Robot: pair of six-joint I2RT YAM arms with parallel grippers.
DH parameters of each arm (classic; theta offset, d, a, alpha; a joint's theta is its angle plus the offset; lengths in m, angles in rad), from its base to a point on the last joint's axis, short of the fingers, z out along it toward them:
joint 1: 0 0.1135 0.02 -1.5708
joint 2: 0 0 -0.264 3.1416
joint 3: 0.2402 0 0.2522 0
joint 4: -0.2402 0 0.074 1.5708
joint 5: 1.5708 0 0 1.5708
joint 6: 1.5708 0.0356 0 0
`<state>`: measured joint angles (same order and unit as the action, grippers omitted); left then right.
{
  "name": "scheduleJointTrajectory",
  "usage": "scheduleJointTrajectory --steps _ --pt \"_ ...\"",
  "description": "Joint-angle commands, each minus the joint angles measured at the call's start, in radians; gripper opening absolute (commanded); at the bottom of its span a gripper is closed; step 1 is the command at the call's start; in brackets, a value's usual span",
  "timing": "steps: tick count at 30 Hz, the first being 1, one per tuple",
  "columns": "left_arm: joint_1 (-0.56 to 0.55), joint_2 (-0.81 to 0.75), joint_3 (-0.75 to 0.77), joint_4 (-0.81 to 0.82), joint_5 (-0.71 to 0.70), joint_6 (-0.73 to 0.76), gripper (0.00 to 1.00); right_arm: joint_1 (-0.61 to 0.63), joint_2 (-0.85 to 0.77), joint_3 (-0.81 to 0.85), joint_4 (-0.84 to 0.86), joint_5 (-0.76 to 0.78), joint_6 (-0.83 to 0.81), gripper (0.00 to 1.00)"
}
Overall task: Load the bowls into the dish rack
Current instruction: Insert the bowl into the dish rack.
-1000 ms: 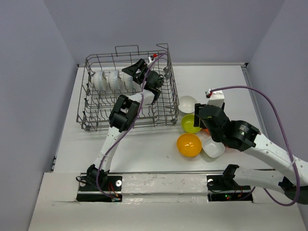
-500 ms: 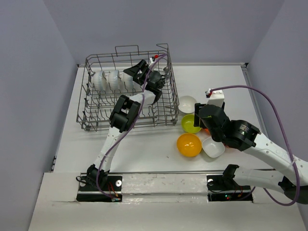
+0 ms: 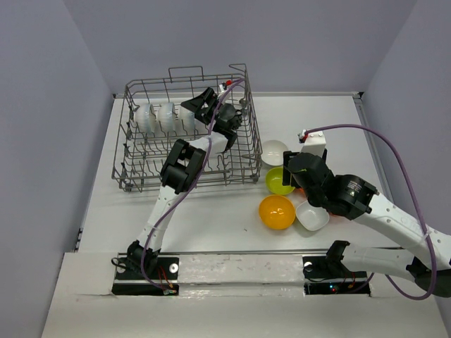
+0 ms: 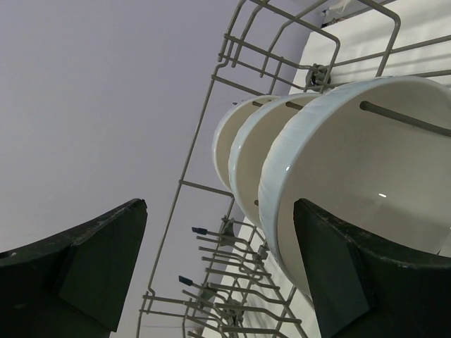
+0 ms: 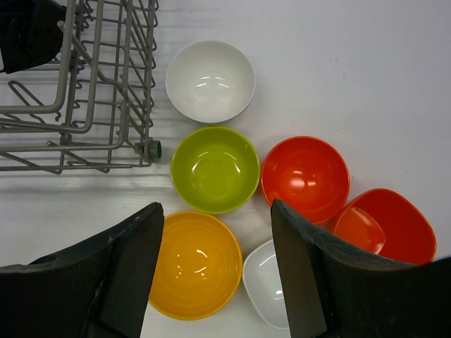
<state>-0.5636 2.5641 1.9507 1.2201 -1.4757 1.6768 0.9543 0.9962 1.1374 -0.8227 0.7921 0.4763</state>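
Observation:
The grey wire dish rack (image 3: 243, 151) stands at the back left. Three white bowls (image 3: 165, 116) stand on edge in its back row, also in the left wrist view (image 4: 352, 176). My left gripper (image 3: 203, 107) is inside the rack, open and empty (image 4: 220, 211), just right of the nearest white bowl. My right gripper (image 3: 292, 176) hovers open and empty (image 5: 215, 211) above the loose bowls on the table: a round white (image 5: 210, 79), lime green (image 5: 215, 169), red-orange (image 5: 305, 177), a second red-orange (image 5: 387, 225), orange-yellow (image 5: 196, 264) and a squarish white (image 5: 266, 285).
The rack's near right corner (image 5: 149, 149) lies close to the lime green bowl. The right arm hides the red-orange bowls in the top view. Grey walls enclose the table (image 3: 211, 211) on three sides.
My left gripper has shifted slightly right, away from the white bowls in the rack. My right gripper has stayed almost still over the loose bowls. No bowl has moved.

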Motion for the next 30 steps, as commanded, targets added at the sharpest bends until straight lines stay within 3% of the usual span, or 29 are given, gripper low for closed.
scheduleJointTrajectory --steps 1,22,30 --pt "-0.016 0.013 0.043 0.048 -0.052 -0.031 0.99 -0.003 -0.004 0.036 0.014 0.013 0.013 0.68" --pt "-0.030 0.038 0.076 0.024 -0.043 -0.051 0.99 -0.003 -0.007 0.033 0.010 0.013 0.018 0.68" --pt "-0.042 0.019 0.093 -0.109 -0.023 -0.189 0.99 -0.003 -0.004 0.033 0.007 0.015 0.021 0.68"
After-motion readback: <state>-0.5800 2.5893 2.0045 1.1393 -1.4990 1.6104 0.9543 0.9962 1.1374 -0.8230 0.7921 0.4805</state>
